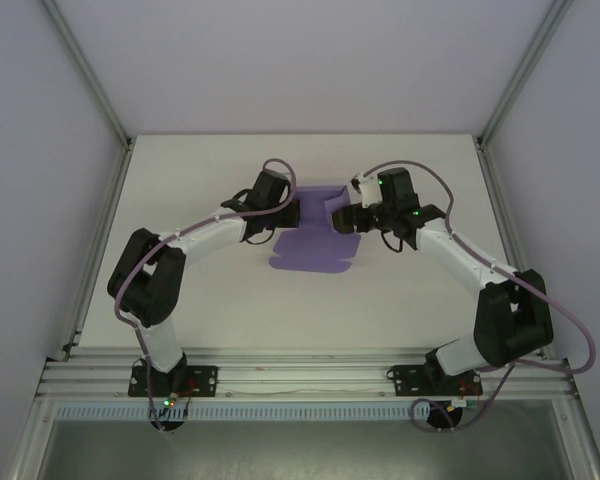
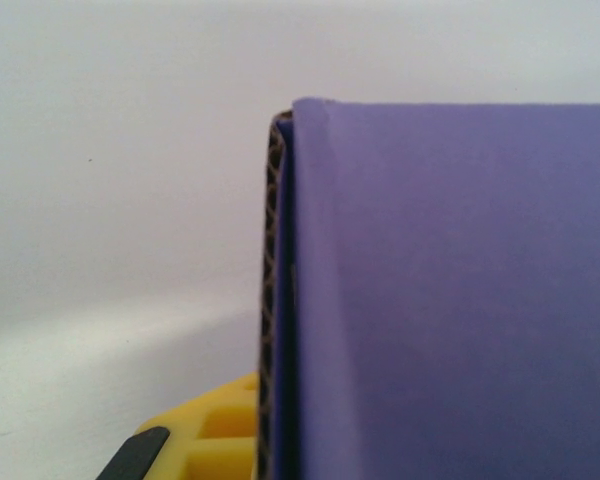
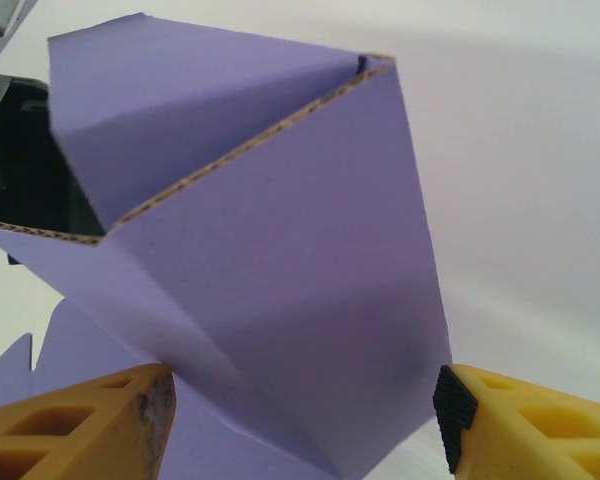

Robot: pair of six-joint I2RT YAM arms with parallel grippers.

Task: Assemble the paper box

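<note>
Left gripper is pinched shut on the paper box. Right gripper gapes wide around the raised flap, low in frame. Closing crooked could crease it or yank it loose.

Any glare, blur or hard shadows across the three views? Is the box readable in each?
Top external: even diffuse light, no glare, faint soft shadows on the table, box sharp but small. Left wrist: box very close, purple face soft, corrugated edge clearer, yellow finger blurred. Right wrist: box edges crisp, folded panels shaded, fingers slightly soft, no glare.
</note>
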